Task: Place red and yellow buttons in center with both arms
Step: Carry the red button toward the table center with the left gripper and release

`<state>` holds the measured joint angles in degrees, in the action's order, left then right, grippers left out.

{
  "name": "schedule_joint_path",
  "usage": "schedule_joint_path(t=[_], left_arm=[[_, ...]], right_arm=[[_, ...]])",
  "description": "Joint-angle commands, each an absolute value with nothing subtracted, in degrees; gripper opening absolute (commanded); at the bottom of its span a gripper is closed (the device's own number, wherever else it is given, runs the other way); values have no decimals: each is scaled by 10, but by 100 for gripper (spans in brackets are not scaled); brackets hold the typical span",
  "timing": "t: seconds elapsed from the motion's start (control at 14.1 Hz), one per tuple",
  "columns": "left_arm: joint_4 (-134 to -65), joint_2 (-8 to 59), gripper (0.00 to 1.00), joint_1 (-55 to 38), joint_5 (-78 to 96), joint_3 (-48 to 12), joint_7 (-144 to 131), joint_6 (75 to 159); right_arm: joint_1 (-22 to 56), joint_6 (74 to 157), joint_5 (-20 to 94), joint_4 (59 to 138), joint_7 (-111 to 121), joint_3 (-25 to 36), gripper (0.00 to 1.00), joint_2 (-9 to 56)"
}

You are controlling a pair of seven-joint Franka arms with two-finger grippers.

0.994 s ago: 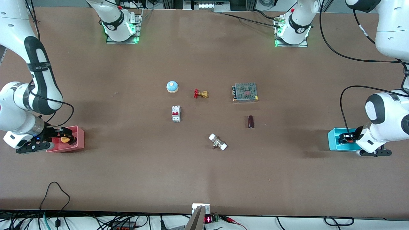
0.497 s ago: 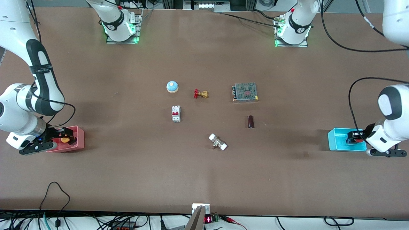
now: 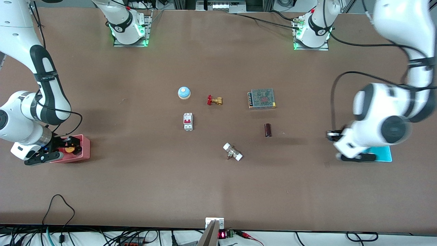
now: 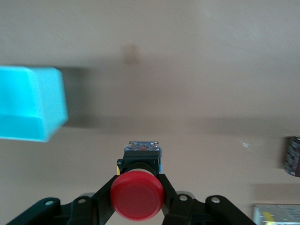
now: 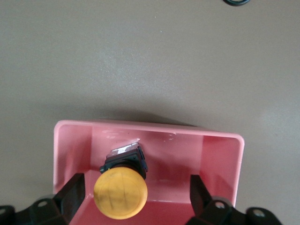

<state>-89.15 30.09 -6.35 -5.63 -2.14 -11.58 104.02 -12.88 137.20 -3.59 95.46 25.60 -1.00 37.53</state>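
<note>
Red round-capped push button riding clamped in left gripper just off the cyan bin | orange-yellow round-capped push button lying in pink bin, right gripper straddling it wide open | centre placing pending, both.

Two glossy white arms with black joint bands, looping black cables, and black hands.

Matte brown tabletop, evenly lit, black cables along its nearer edge
</note>
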Motion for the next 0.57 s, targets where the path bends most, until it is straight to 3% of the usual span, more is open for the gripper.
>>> schedule_joint_path(t=[0.0, 0.5], left_arm=[[-938, 297, 26, -94, -62, -19, -173, 1064], [-1076, 276, 25, -108, -61, -23, -216, 1203]], right_arm=[[-136, 1383, -43, 957, 265, -18, 90, 378], [-136, 1383, -49, 957, 265, -18, 52, 380]])
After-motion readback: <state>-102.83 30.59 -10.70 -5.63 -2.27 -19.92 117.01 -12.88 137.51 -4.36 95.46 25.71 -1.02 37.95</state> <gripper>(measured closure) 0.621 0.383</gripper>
